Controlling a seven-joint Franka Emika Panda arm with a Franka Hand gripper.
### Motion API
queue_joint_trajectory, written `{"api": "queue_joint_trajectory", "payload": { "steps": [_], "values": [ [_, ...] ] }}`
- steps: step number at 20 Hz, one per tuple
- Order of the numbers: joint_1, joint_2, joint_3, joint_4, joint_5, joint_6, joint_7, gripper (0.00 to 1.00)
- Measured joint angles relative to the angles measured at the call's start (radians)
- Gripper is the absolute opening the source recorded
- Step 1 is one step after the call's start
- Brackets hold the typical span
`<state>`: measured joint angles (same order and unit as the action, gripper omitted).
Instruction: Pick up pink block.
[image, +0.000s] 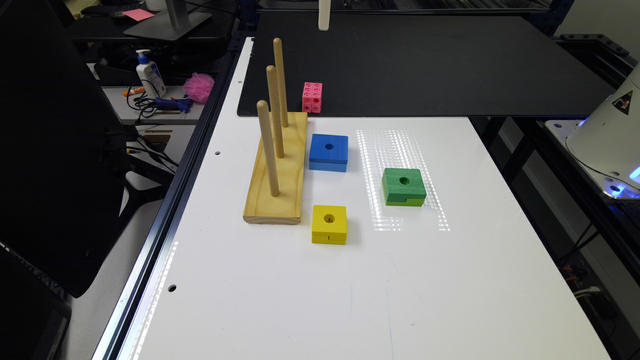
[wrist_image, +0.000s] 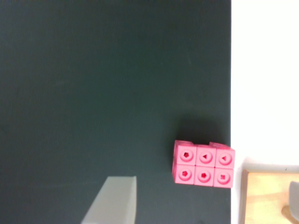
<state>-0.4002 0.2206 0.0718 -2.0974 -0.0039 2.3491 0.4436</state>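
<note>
Three pegs (image: 274, 95) beside pink block (image: 312, 97)

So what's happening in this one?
A Franka arm is set to pick up the pink block, which sits untouched on the black mat near its edge, just past the wooden peg board. The end effector hangs well above the mat, not yet down at the block. Blue, green and yellow blocks lie on the white table, not involved.
</note>
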Motion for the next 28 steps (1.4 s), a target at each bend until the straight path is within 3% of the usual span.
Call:
{"api": "queue_joint_trajectory", "payload": {
  "steps": [3, 12, 16, 22, 28],
  "values": [
    [0.0, 0.038, 0.001, 0.002, 0.0, 0.039, 0.0, 1.0],
    [0.001, 0.041, 0.026, 0.008, -0.0003, 0.042, 0.023, 1.0],
    [0.001, 0.058, 0.026, 0.007, -0.0004, 0.047, 0.024, 1.0],
    [0.0, 0.131, 0.026, 0.008, -0.0015, 0.114, 0.024, 1.0],
    [0.001, 0.152, 0.026, 0.008, -0.0015, 0.128, 0.024, 1.0]
  ]
}}
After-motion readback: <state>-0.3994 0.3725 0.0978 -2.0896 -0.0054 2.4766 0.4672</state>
